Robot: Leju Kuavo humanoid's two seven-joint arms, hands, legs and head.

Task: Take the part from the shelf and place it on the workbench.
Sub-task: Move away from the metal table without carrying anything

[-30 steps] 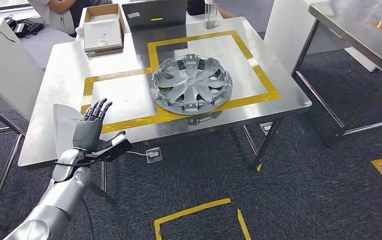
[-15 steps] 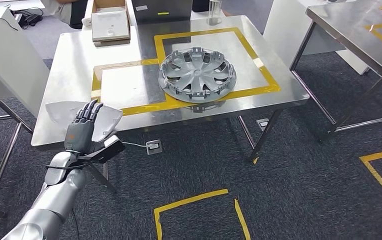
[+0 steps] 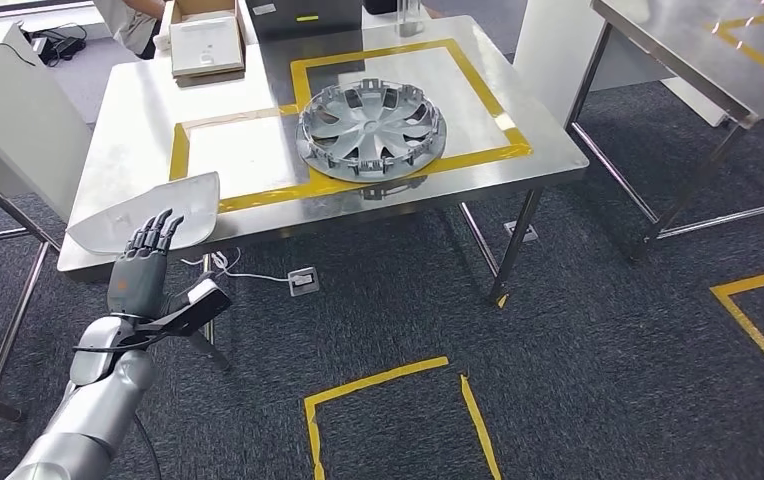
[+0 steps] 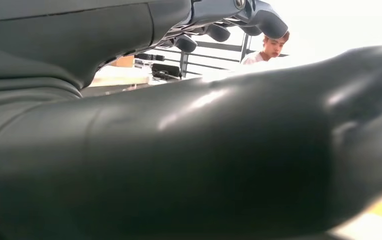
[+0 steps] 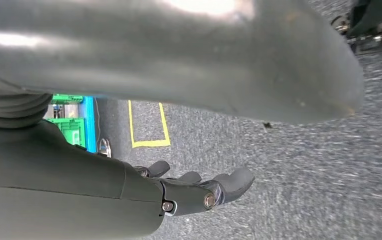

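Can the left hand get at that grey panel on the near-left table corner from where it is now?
Probably yes: the left hand is open, just short of the grey panel overhanging the table edge, with nothing between them.

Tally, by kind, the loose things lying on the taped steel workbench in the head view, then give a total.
Wheel covers: 1
Flat grey panels: 1
Open cardboard boxes: 1
Clear containers: 1
Total: 4
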